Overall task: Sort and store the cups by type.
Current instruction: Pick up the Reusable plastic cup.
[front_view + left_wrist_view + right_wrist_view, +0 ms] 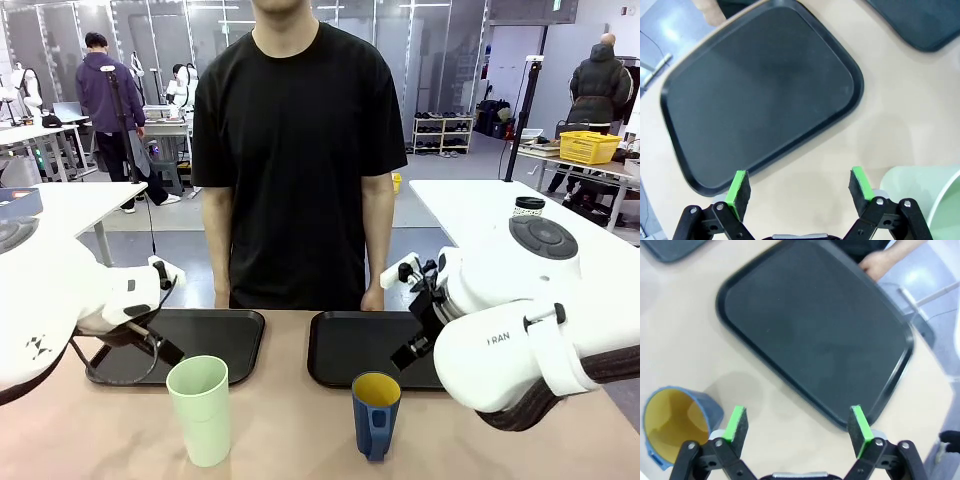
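Both cups stood on the desk near the robot's edge, neither stored yet. The mint tumbler was upright in front of the left tray. The blue mug was upright in front of the right tray, handle turned toward the robot's side. Both trays were bare.

The left tool hung above the desk, pads spread wide with nothing between them. The tumbler's rim sat just outside one pad, not in the gap. The right tool was likewise wide and empty. The mug lay off beyond one pad, its yellow inside showing.

Risks, as I judged them:
- Neither cup was centred in its tool. Closing from there would catch air, or clip a wall and shove the cup.
- The tumbler was tall. A pad landing on its rim instead of passing beside it would likely tip it, and it stood close to the desk's near edge.
- A grip taken across the mug's handle would sit crooked and might twist or slip on the lift.
- The person's hand rested at the far edge of the right tray, so a long reach could crowd it.
- Nothing marked which tray took which type, so a wrong drop was possible.
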You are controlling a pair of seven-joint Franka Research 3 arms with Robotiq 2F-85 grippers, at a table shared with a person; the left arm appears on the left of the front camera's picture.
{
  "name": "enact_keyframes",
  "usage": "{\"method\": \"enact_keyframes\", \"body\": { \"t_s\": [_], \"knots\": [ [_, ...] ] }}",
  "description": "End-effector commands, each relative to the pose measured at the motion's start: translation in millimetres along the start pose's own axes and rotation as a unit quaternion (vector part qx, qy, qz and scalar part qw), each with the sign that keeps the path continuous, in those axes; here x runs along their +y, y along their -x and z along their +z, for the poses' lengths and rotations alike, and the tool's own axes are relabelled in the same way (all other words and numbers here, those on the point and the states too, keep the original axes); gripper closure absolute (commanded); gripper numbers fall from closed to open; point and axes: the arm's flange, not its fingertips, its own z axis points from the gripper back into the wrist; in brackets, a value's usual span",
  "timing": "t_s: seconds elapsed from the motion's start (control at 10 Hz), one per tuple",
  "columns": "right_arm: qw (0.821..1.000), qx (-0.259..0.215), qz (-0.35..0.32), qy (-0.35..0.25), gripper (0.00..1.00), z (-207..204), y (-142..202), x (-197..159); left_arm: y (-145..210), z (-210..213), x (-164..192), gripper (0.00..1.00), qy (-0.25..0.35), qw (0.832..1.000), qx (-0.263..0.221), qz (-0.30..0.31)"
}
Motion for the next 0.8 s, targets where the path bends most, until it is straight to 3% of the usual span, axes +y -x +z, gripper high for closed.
{"method": "enact_keyframes", "body": {
  "t_s": [0.0,0.2,0.4,0.7],
  "knots": [
    [0.997,-0.032,-0.006,0.071,0.0,42.9,-34.9,8.0,-22.1,34.4,-2.3,0.0,-0.045,0.997,-0.052,0.02],
    [0.992,-0.055,-0.005,0.111,0.0,86.2,-54.3,18.5,-36.0,67.4,-18.1,0.0,-0.051,0.994,-0.099,0.007],
    [0.988,-0.086,0.008,0.125,0.0,121.8,-50.6,32.5,-31.8,100.8,-41.0,0.0,-0.07,0.987,-0.142,-0.016],
    [0.984,-0.095,0.026,0.146,0.0,134.9,-39.8,43.5,-25.3,112.0,-56.1,0.0,-0.077,0.985,-0.15,-0.042]
  ]
}}
